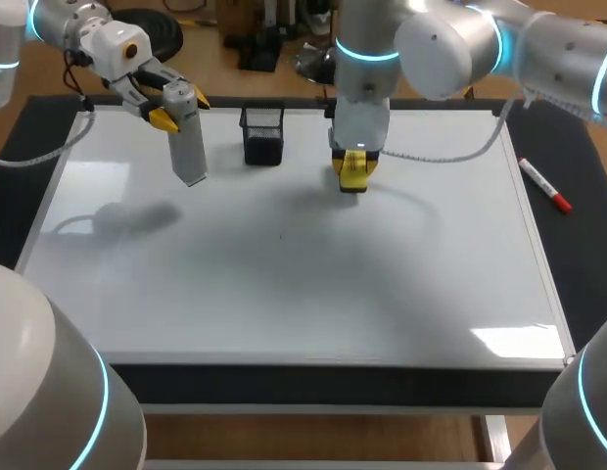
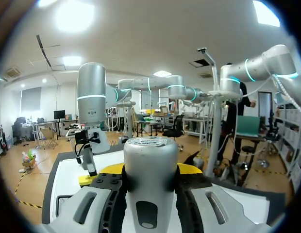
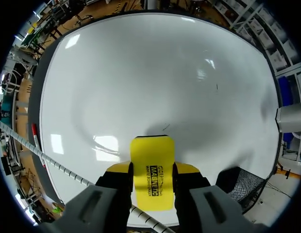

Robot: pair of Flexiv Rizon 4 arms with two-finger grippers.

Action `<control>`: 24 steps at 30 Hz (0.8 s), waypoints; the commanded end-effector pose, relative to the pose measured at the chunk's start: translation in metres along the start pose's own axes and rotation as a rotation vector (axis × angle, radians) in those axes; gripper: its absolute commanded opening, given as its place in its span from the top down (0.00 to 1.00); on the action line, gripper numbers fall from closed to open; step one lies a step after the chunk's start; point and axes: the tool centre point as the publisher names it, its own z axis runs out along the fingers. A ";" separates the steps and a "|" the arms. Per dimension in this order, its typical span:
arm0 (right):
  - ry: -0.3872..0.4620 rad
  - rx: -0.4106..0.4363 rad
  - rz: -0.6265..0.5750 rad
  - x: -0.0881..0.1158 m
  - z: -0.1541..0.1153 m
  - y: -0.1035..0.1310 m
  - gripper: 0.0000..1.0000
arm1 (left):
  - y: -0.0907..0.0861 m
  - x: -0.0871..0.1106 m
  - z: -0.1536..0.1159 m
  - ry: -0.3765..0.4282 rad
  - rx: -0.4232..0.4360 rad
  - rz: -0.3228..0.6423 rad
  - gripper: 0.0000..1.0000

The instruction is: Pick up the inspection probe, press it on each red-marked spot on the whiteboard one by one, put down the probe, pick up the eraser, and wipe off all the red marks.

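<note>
Eraser [image 3: 151,167], probe [image 1: 187,147] flanking mesh basket [image 1: 262,135], marker [image 1: 544,185] aside

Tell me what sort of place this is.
Most likely a robotics lab test bench: a whiteboard lies flat as the work surface, my left pincer holds a grey probe, and my right pincer grips a yellow eraser.

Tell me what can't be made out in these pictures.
Head view: whether the eraser touches the whiteboard; the steep downward angle makes any gap hard to judge.
Head view: what the black mesh holder contains; too dark inside.
Left wrist view: fingertips of the left gripper, mostly hidden by the probe.
Head view: what the dark speck on the whiteboard is; too small.
</note>
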 end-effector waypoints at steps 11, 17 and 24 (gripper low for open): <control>0.040 -0.037 -0.002 -0.023 0.007 -0.045 1.00 | 0.000 -0.001 -0.001 0.004 0.001 0.001 1.00; 0.045 -0.047 0.005 -0.027 0.013 -0.055 1.00 | 0.000 -0.001 -0.001 0.004 0.001 0.001 1.00; 0.046 -0.050 0.008 -0.033 0.016 -0.062 1.00 | 0.000 -0.001 -0.001 0.004 0.001 0.001 1.00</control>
